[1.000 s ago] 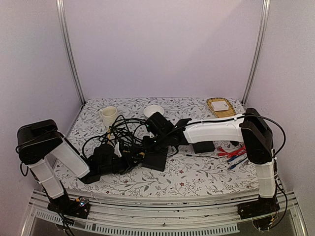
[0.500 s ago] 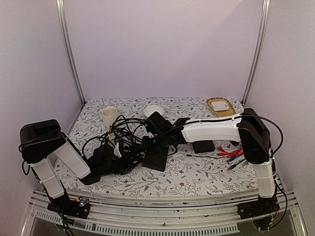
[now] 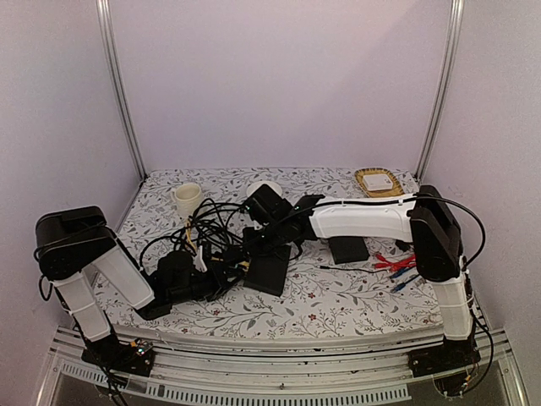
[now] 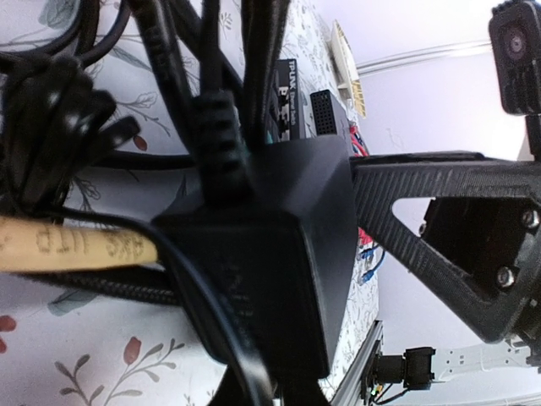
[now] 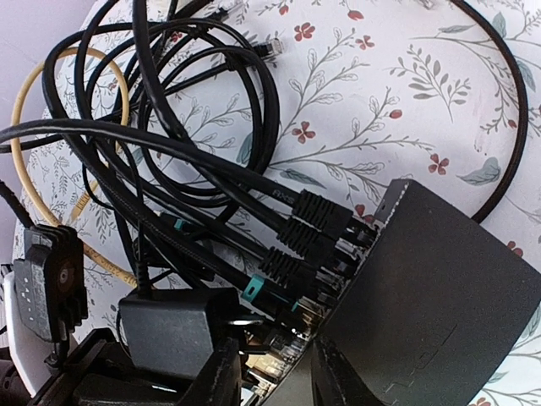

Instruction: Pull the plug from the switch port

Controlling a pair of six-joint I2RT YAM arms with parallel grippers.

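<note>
The right gripper (image 5: pixel 275 376) sits at the port edge of the switch (image 5: pixel 439 296). Its two fingers (image 5: pixel 221 381) are apart and still opening, and they pinch nothing. Further along the same edge of the switch, black plugs (image 5: pixel 308 227) sit in their ports. Their cables (image 5: pixel 127 182) run away from the switch in loose loops, a beige cable (image 4: pixel 76 245) among them. The left gripper (image 3: pixel 207 272) lies low just left of the switch. Only one finger (image 4: pixel 439 220) shows in its wrist view, against a black block (image 4: pixel 262 288), so its grip cannot be told. The switch lies flat near the middle of the flowered table (image 3: pixel 338 304). To the right of the switch, apart from it, lies a second black box (image 3: pixel 348 249). Behind the switch on the left stands a cup (image 3: pixel 188 197), and far behind on the right a basket (image 3: pixel 378 182).
</note>
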